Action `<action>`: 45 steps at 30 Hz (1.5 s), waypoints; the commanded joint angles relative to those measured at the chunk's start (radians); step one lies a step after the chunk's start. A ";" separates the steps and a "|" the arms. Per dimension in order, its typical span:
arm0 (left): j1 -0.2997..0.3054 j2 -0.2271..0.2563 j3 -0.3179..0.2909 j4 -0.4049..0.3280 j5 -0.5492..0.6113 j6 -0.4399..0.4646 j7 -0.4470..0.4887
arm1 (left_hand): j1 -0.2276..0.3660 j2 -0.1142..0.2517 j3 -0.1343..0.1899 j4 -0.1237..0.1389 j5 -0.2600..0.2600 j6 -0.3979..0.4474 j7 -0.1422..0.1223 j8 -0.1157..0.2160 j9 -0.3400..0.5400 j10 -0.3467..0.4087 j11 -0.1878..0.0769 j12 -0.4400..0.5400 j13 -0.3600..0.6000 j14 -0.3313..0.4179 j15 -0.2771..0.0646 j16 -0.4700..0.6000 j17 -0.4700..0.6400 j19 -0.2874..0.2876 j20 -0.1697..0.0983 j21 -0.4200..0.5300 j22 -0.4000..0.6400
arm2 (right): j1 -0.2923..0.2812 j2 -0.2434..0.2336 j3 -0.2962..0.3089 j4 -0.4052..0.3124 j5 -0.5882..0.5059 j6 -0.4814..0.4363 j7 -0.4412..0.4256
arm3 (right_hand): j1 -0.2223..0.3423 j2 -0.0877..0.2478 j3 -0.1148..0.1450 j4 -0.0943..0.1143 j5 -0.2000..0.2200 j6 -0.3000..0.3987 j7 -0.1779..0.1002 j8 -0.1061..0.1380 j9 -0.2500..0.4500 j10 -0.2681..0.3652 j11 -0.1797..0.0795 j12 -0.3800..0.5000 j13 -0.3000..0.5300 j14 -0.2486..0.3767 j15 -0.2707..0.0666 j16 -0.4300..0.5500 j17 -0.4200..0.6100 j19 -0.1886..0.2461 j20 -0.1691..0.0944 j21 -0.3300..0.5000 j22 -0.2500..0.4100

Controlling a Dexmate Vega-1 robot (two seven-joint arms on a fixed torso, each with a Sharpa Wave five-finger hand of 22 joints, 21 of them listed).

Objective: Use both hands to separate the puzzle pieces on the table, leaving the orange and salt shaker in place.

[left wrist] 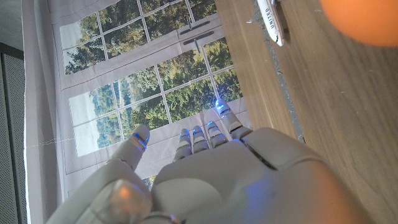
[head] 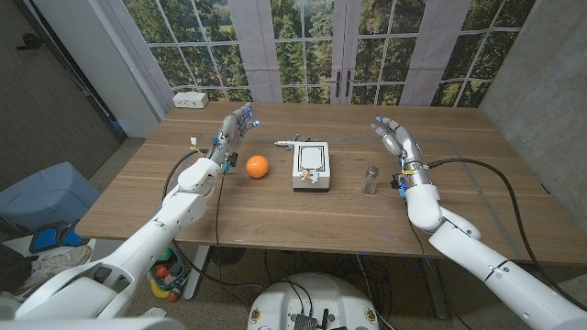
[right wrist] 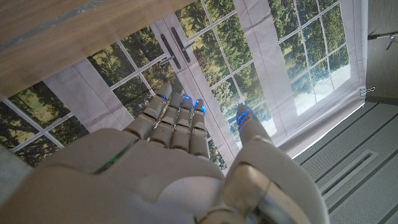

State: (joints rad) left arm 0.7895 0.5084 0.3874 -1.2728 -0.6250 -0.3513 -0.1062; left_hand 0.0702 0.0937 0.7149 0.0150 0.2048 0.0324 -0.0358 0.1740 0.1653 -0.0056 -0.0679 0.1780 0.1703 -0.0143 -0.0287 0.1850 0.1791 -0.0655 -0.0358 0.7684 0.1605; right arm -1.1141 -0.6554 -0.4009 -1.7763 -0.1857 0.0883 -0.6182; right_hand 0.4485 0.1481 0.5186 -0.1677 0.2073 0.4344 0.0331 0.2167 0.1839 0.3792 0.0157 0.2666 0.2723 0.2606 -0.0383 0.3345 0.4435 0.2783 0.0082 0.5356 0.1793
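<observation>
- Broadly, the wooden table (head: 275, 220) carries everything, and the task's things sit along its middle, between the two arms.
- The left hand (head: 233, 128) is raised toward the far left part of the table, fingers straight and apart, grasping nothing; the left wrist view shows the same released fingers (left wrist: 205, 134).
- The right hand (head: 396, 139) stands raised toward the far right part, part open and empty, as its own wrist view confirms (right wrist: 177, 121).
- The puzzle pieces (head: 311, 166) sit at the near edge of one white block at the table's middle, long axis running from near edge to far edge; a small plane-shaped piece (head: 287, 144) lies at the block's far left corner.
- The orange (head: 258, 166) lies between the left hand and the block; the salt shaker (head: 371, 179) stands between the block and the right hand.
- Both hands look about equally far from the block, so each must, I judge, reach inward past its bystander.
</observation>
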 commanded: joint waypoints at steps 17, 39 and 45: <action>0.002 0.011 0.003 -0.017 0.007 -0.004 -0.012 | -0.009 0.054 0.010 -0.002 0.007 0.009 -0.001 0.006 0.004 0.007 -0.006 0.011 0.002 0.004 -0.038 0.006 0.001 0.011 -0.024 -0.011 0.003 | -0.098 -0.020 -0.029 -0.117 -0.275 -0.134 -0.156 | 0.085 -0.015 0.008 -0.020 0.026 0.068 -0.021 0.016 0.006 0.057 -0.023 0.022 0.019 0.052 -0.059 0.033 0.012 0.055 0.002 0.020 0.006; 0.007 0.021 -0.001 -0.019 -0.003 -0.013 -0.037 | -0.011 0.052 0.012 -0.004 0.007 0.013 -0.002 0.006 0.004 0.009 -0.005 0.011 0.002 0.007 -0.037 0.006 0.000 0.020 -0.019 -0.022 0.004 | -0.148 -0.028 -0.078 -0.181 -0.435 -0.236 -0.213 | 0.220 -0.066 0.011 -0.029 0.040 0.135 -0.063 0.028 0.007 0.115 -0.058 0.042 0.038 0.096 -0.104 0.067 0.021 0.107 -0.010 0.041 0.009; 0.006 0.023 -0.002 -0.018 -0.004 -0.018 -0.047 | -0.011 0.051 0.013 -0.004 0.007 0.014 -0.001 0.006 0.005 0.010 -0.005 0.012 0.002 0.008 -0.036 0.006 0.000 0.022 -0.019 -0.024 0.004 | -0.157 -0.039 -0.089 -0.202 -0.480 -0.262 -0.219 | 0.250 -0.074 0.011 -0.029 0.040 0.146 -0.069 0.030 0.007 0.123 -0.068 0.045 0.042 0.099 -0.110 0.072 0.024 0.109 -0.013 0.043 0.009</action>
State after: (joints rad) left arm 0.7956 0.5263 0.3885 -1.2933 -0.6243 -0.3615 -0.1377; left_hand 0.0675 0.0964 0.7219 0.0136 0.2048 0.0378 -0.0412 0.1739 0.1652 -0.0018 -0.0716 0.1850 0.1701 -0.0107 -0.0323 0.1850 0.1770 -0.0440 -0.0358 0.7469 0.1604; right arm -1.2520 -0.6808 -0.4683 -1.9444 -0.5896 -0.1249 -0.8248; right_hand 0.6812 0.0701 0.5273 -0.1918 0.2409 0.5682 -0.0344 0.2380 0.1886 0.4898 -0.0482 0.3048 0.3089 0.3495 -0.0441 0.3977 0.4616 0.3787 0.0000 0.5733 0.1840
